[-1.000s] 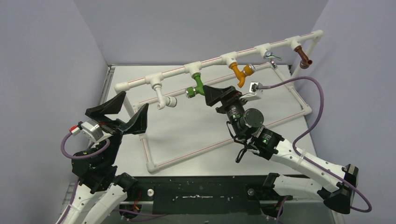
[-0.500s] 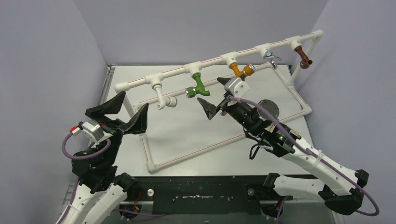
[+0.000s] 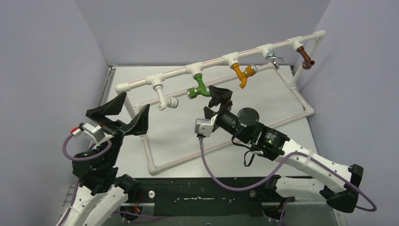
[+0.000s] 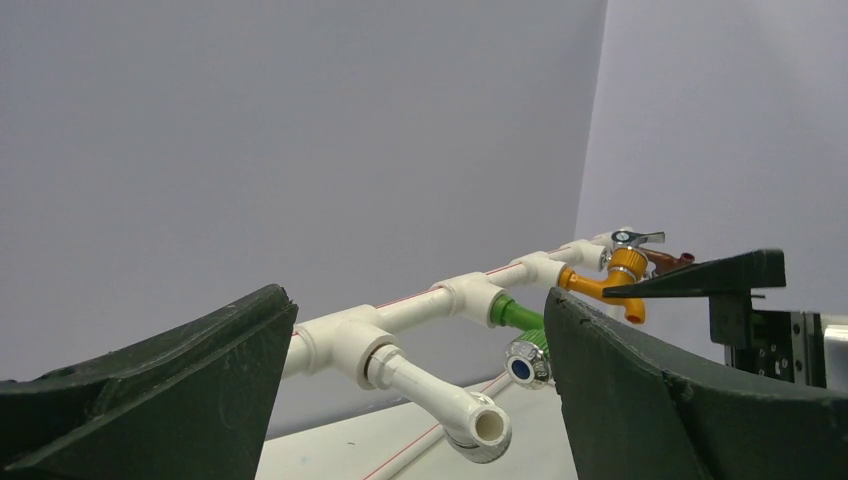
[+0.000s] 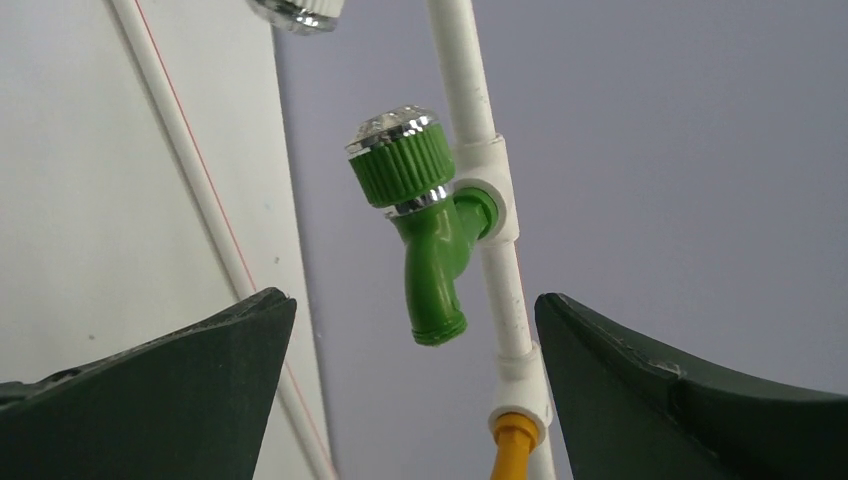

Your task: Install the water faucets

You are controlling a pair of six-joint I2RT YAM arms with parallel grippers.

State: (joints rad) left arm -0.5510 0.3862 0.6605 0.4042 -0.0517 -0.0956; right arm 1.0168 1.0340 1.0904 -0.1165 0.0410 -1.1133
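Five faucets hang from the top rail of the white pipe frame (image 3: 174, 71): white (image 3: 164, 100), green (image 3: 199, 89), orange (image 3: 243, 73), silver (image 3: 273, 56) and brown (image 3: 307, 59). My right gripper (image 3: 214, 102) is open and empty just right of the green faucet. In the right wrist view the green faucet (image 5: 430, 250) sits between the spread jaws of my right gripper (image 5: 415, 300), not touched, with the orange one (image 5: 515, 450) below. My left gripper (image 3: 135, 101) is open and empty, left of the white faucet. In the left wrist view the white faucet (image 4: 440, 400) lies ahead of my left gripper (image 4: 420, 296).
The frame's lower rectangle of red-striped pipes (image 3: 197, 151) lies on the white table (image 3: 179, 132). Grey walls close in the left, back and right. A purple cable (image 3: 221, 181) loops from the right wrist over the table's front edge.
My right wrist has rolled over, its camera block now on the left, and the gripper has swung back towards the green faucet. The left arm has not moved.
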